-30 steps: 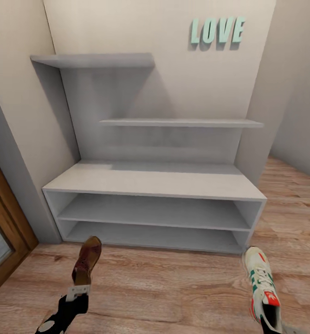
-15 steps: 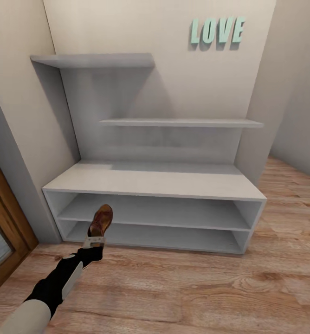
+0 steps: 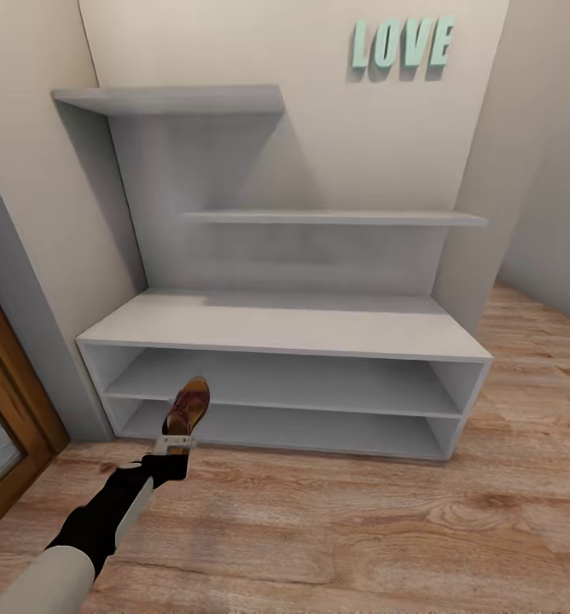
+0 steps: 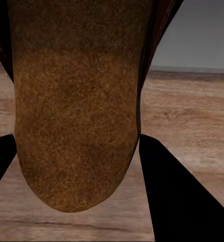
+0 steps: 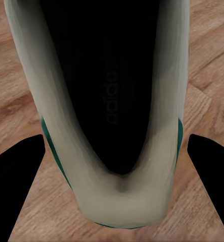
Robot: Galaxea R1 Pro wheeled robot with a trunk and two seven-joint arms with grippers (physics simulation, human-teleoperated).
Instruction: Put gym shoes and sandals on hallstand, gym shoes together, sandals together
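Sandal (image 3: 188, 404), brown with a tan footbed, sits clamped in the left gripper (image 3: 175, 443) in the lower left of the head view, held out at the front edge of the rack (image 3: 285, 328), level with its bottom compartment near the left end. It hangs above the floor (image 3: 362, 529), not yet resting on any shelf; whether its toe has crossed into the opening I cannot tell. The left wrist view looks straight down the footbed (image 4: 76, 116), with the dark fingers (image 4: 177, 196) on either side.

The right gripper (image 5: 117, 166) grasps a gym shoe (image 5: 112, 196) by its heel, the white collar and green trim close to the lens, with wood planks beneath it.

The step in hand looks like placing this sandal on the rack. The next move calls for pushing it further in until the sole is over a shelf board, lowering it, then letting go, leaving room beside it for its mate. The gym shoe needs a separate spot, likely toward the right.
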